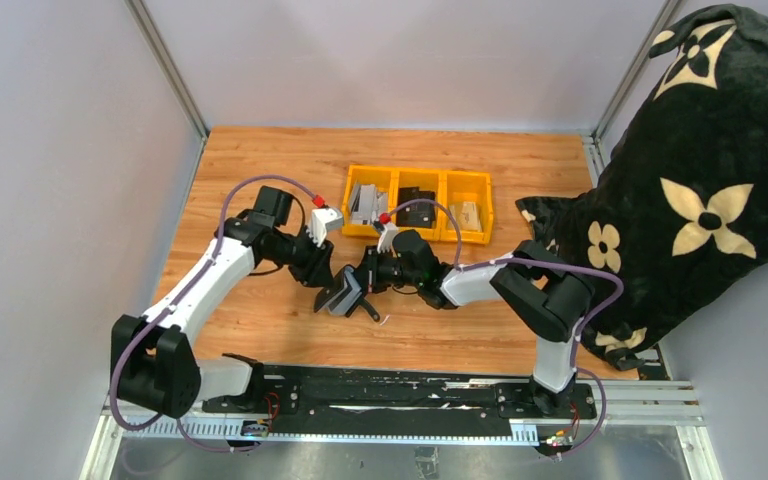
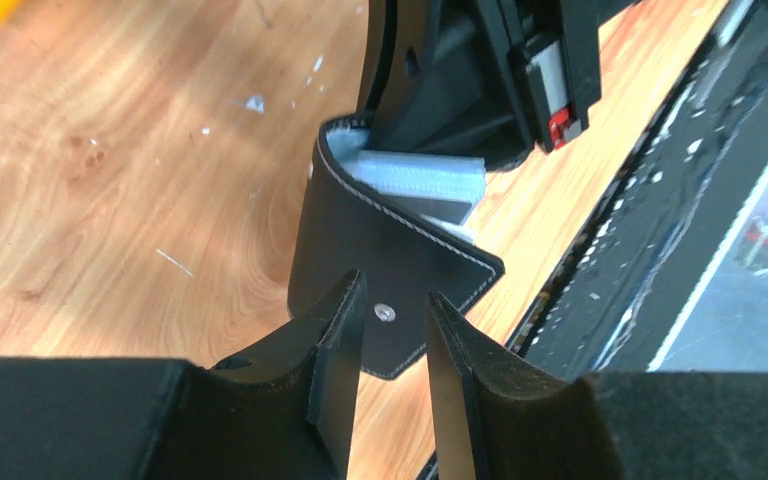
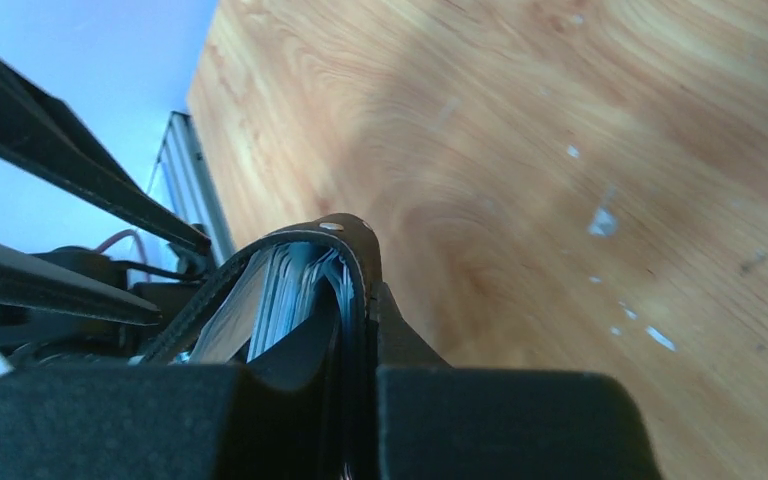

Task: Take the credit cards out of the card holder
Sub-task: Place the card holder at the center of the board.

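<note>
The black card holder [image 1: 345, 295] is held partly open above the wooden table, between both grippers. My right gripper [image 1: 372, 272] is shut on one wall of the card holder [image 3: 358, 250], one finger inside next to the cards and one outside. The pale grey-white credit cards [image 3: 280, 290] sit stacked inside it. In the left wrist view the cards [image 2: 422, 176] show under the holder's outer flap [image 2: 380, 235]. My left gripper [image 2: 395, 305] is open, its jaws apart on either side of the flap's snap stud, and it does not grip the flap. It shows in the top view [image 1: 322, 280] just left of the holder.
A yellow three-bin tray [image 1: 490, 195] with a grey item, a chunky black item and tan items stands behind the grippers. A black flower-print cloth [image 1: 705, 180] fills the right side. The black base rail [image 1: 400, 385] runs along the near edge.
</note>
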Robot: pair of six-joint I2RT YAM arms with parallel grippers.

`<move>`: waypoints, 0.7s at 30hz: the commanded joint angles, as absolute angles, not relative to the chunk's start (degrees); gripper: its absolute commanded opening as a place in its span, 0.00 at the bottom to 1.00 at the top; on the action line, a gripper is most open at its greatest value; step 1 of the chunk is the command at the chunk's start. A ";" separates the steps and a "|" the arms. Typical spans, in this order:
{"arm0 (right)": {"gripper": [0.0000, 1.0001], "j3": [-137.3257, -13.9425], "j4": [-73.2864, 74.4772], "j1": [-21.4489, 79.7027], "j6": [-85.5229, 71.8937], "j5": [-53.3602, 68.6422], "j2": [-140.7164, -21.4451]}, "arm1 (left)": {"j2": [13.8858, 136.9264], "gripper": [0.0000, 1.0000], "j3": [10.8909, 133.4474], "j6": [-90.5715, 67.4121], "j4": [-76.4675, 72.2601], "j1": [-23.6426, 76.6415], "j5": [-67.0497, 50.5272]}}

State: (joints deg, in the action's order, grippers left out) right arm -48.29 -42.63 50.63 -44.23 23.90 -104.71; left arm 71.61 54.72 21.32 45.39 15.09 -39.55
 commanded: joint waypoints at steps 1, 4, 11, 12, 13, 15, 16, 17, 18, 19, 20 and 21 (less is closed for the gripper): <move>0.07 -46.51 -50.83 51.20 -47.26 19.31 -107.38 | 73.73 0.36 51.23 25.87 40.92 16.79 -33.52; 0.28 -46.00 -47.89 51.15 -46.06 17.35 -106.94 | 76.04 0.35 50.25 25.67 38.34 17.77 -30.67; 0.69 -45.14 -35.87 50.62 -41.27 13.74 -98.77 | 79.57 0.34 48.97 22.54 33.34 22.85 -24.34; 0.75 -44.63 -34.31 50.55 -40.51 12.93 -97.15 | 79.62 0.35 48.65 21.91 32.62 24.05 -23.63; 0.76 -44.17 -32.81 50.54 -39.67 12.38 -95.28 | 79.56 0.35 48.35 21.67 31.87 25.01 -22.83; 0.77 -43.24 -29.81 50.39 -37.79 11.94 -91.81 | 79.53 0.35 47.58 21.38 30.53 26.54 -21.62; 0.78 -42.76 -28.28 50.25 -37.10 11.81 -89.96 | 79.66 0.35 47.35 21.24 30.07 27.00 -21.24; 0.78 -42.27 -26.43 50.08 -36.32 11.83 -88.12 | 79.80 0.35 47.23 21.05 29.61 27.33 -20.88; 0.79 -41.93 -25.46 49.88 -35.59 11.90 -86.14 | 80.11 0.35 47.18 20.80 29.39 27.60 -20.29; 0.79 -41.74 -22.83 49.61 -34.88 11.96 -84.11 | 80.41 0.35 47.26 20.76 29.28 27.80 -19.74; 0.79 -41.75 -20.71 49.38 -33.98 11.55 -82.12 | 80.64 0.35 47.36 20.62 29.31 27.90 -19.47; 0.80 -41.84 -18.27 49.19 -32.92 10.63 -80.02 | 80.82 0.36 47.46 20.46 29.31 27.94 -19.33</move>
State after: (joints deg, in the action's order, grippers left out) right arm -42.46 -26.79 49.89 -37.76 12.51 -86.30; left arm 79.72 47.92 21.37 32.51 27.27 -22.31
